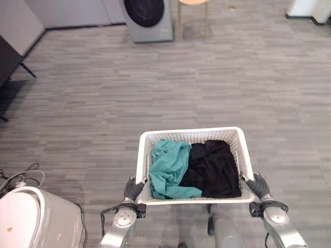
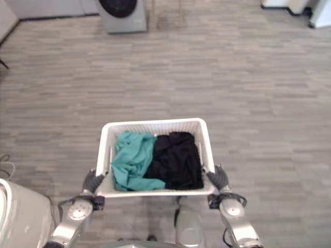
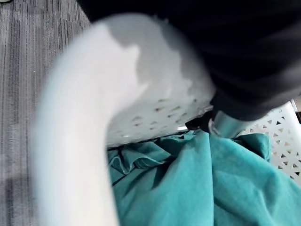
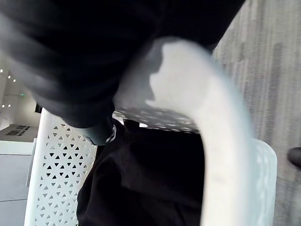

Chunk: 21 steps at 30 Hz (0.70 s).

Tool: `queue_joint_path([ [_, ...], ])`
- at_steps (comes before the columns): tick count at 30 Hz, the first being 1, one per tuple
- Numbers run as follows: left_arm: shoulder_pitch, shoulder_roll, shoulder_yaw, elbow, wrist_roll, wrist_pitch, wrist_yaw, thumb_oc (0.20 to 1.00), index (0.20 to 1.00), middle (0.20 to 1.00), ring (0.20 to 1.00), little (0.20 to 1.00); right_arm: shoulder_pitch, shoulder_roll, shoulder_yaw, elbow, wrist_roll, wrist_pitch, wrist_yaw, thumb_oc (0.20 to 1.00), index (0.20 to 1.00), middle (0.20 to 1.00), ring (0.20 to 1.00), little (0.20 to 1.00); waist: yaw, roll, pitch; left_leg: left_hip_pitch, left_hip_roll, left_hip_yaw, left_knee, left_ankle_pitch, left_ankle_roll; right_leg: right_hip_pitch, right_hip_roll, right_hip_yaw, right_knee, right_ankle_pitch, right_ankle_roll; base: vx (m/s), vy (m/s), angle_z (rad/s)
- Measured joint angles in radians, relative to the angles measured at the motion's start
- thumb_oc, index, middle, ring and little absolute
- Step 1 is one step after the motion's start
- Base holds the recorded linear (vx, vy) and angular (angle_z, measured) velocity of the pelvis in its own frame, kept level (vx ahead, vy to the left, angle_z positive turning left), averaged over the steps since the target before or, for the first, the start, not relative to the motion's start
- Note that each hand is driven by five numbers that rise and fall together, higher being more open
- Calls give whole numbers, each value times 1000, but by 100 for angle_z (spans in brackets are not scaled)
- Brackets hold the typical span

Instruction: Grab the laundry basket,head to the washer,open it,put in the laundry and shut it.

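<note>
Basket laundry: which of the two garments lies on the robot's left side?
The teal garment; it fills the left half of the basket, beside the left hand. The black garment lies right.

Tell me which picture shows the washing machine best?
The left eye view: the washer stands at the far end of the floor, its dark round door and grey front showing. The right eye view shows it too, but cut off more at the top. The wrist views show the basket and clothes close up instead.
</note>
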Motion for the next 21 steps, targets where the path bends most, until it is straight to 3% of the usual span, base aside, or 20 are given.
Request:
queue_joint_path([
  [1,-13,-3,-4,4,0,2,0,200,200,200,200,200,-5,4,-9,9,0,8,1,200,200,200,200,200,1,-6,-1,-98,2,24,219,-12,2,12,1,-8,12,-19,-35,324,-350,33],
  [2,-9,0,-5,1,0,2,-1,200,200,200,200,200,-5,-10,-3,2,0,8,8,200,200,200,200,200,13,-6,-1,-212,25,52,465,28,16,30,18,-16,18,-44,-72,255,-202,-31],
  [3,16,10,-8,-1,-2,3,-1,200,200,200,200,200,-8,-19,10,-6,-1,8,17,200,200,200,200,200,49,-4,0,-297,91,61,676,41,16,81,63,21,17,-84,-100,413,-277,-60],
  [5,15,21,-12,-7,-6,3,-4,200,200,200,200,200,-9,-19,13,-15,-2,8,15,200,200,200,200,200,55,-13,-1,-339,126,59,724,40,13,138,92,23,-2,-93,-108,394,-181,-43],
  [6,-8,26,-9,-30,-7,1,-4,200,200,200,200,200,-8,-19,-4,-36,0,8,10,200,200,200,200,200,58,-46,12,-412,111,66,701,22,18,201,99,53,-37,-139,-129,391,-100,-16],
  [7,-24,27,-11,-39,-6,1,-5,200,200,200,200,200,-14,-7,-20,-37,1,8,8,200,200,200,200,200,62,-70,26,-440,86,71,656,8,17,231,91,68,-58,-134,-119,414,-66,-31],
  [9,-30,27,-10,-44,-6,2,-5,200,200,200,200,200,-31,-9,-23,-42,1,6,6,200,200,200,200,200,56,-86,33,-488,69,87,542,17,11,285,94,76,-88,-134,-93,466,-8,-43],
  [10,-39,19,-10,-44,-5,2,-5,200,200,200,200,200,-20,-8,-21,-40,2,1,1,200,200,200,200,200,57,-84,31,-504,45,111,243,48,19,354,107,83,-126,-195,-37,526,22,-34],
  [11,-39,20,-10,-44,-5,2,-6,200,200,200,200,200,-20,-14,-21,-38,2,0,1,200,200,200,200,200,51,-80,30,-497,37,119,88,88,24,370,115,84,-123,-200,-36,542,18,-31],
  [12,-43,20,-10,-42,-5,6,-6,200,200,200,200,200,-22,-17,-16,-35,3,-1,-1,200,200,200,200,200,51,-74,33,-505,26,113,-12,125,23,392,131,84,-123,-205,-36,363,5,-26],
  [13,-39,24,-9,-42,-5,13,-7,200,200,200,200,200,-23,-17,-11,-31,3,0,-1,200,200,200,200,200,57,-70,32,-528,20,116,-59,169,27,421,143,90,-123,-228,-12,530,22,-36],
  [14,-17,26,-4,-42,-5,16,-7,200,200,200,200,200,-15,-15,-2,-30,1,0,-3,200,200,200,200,200,61,-68,27,-556,2,107,-123,199,18,470,154,104,-124,-285,-7,540,46,-40],
  [16,3,23,-3,-37,-5,15,-13,200,200,200,200,200,-5,-22,5,-29,1,0,-3,200,200,200,200,200,76,-64,22,-574,-21,110,-165,218,14,518,154,126,-123,-333,-63,652,87,-44],
  [18,23,16,-2,-37,-5,19,-15,200,200,200,200,200,0,-28,17,-19,0,4,-2,200,200,200,200,200,98,-49,15,-587,-24,132,-117,226,44,596,152,165,-123,-391,3,604,128,-64],
  [19,37,18,0,-38,-5,21,-15,200,200,200,200,200,9,-29,26,-21,-1,6,-2,200,200,200,200,200,108,-40,7,-564,-14,140,-123,252,87,620,163,183,-119,-405,22,586,150,-39],
  [20,34,23,1,-38,-5,26,-16,200,200,200,200,200,25,-15,24,-25,-1,8,-3,200,200,200,200,200,105,-58,5,-553,-36,144,-99,318,132,650,146,175,-108,-407,25,725,216,0],
  [21,25,27,3,-40,-5,28,-16,200,200,200,200,200,38,-1,18,-27,-1,10,-5,200,200,200,200,200,100,-84,5,-547,-57,145,-43,324,142,641,115,168,-22,-409,28,521,165,19],
])
